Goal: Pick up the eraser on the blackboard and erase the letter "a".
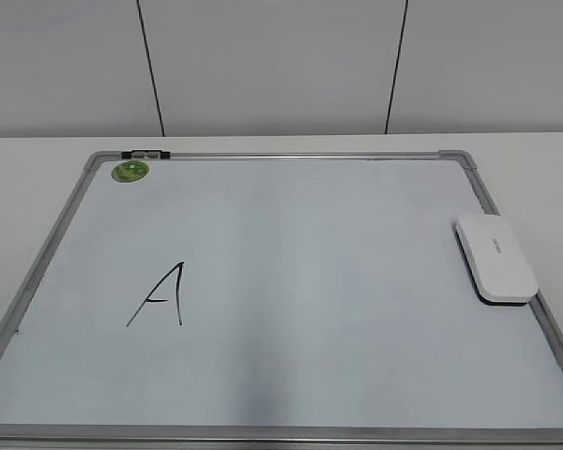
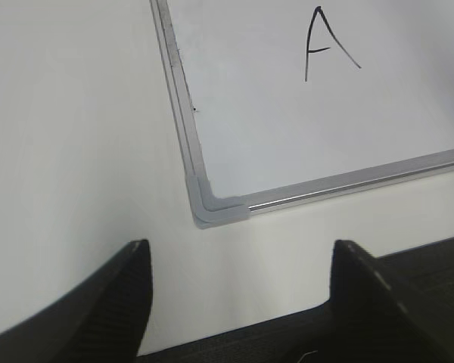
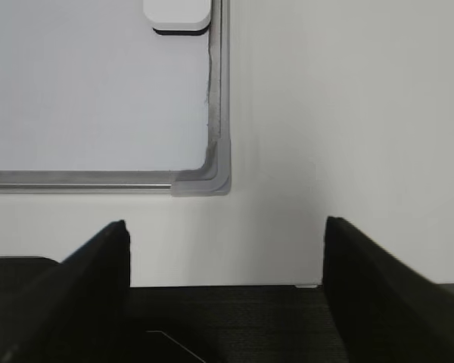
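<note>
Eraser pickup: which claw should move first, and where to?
Probably the right claw: send it forward over the frame corner toward the eraser, which lies untouched along the blackboard's right edge. Both claws are open and off the board; the left claw sits near the letter, far from the eraser.

The blackboard [image 1: 291, 281] is showing a smooth white dry-erase face with a faint sheen, bound by a brushed silver-grey metal frame that is catching a thin bright line along its lower rail in the left wrist view. Its corner pieces [image 3: 212, 178] are looking like duller grey moulded plastic. The eraser [image 1: 494, 255] is presenting a smooth white plastic shell, slightly glossy, over a dark underside that is looking soft and matt. The green sticker [image 1: 130, 172] is reading as printed and a little shiny. The bench [image 2: 68, 136] is looking matt, off-white and even. The left claw's fingers [image 2: 129, 302] are showing matt black with a fine weave-like grain.
</note>
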Robot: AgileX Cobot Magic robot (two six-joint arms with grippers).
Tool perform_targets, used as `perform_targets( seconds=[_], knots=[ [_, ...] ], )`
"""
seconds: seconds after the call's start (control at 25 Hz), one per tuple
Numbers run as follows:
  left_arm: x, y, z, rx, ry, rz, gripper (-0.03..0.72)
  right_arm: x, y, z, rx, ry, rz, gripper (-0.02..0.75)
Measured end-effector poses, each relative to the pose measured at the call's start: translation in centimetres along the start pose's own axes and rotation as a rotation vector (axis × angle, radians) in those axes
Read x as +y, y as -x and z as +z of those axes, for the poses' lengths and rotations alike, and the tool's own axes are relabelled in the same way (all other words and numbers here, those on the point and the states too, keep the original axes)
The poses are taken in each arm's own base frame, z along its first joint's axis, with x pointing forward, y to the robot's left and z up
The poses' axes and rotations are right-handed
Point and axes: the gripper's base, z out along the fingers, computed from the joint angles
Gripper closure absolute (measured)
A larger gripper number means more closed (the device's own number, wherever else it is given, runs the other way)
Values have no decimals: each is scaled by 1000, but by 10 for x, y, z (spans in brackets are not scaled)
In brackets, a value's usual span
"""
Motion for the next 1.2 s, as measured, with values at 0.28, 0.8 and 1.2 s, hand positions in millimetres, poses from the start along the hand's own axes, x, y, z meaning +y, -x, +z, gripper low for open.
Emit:
perform_targets(
  seconds=[0.28,0.8,1.2],
  knots=[
    [0,0,0,0,0,0,152,0,0,0,0,4,2,151],
    [-1,-7,-10,-81,18,-3,152,0,-6,-8,-65,6,7,151],
    [-5,-25,-31,-264,95,-30,152,-2,-28,-30,-283,-27,52,151]
  ],
)
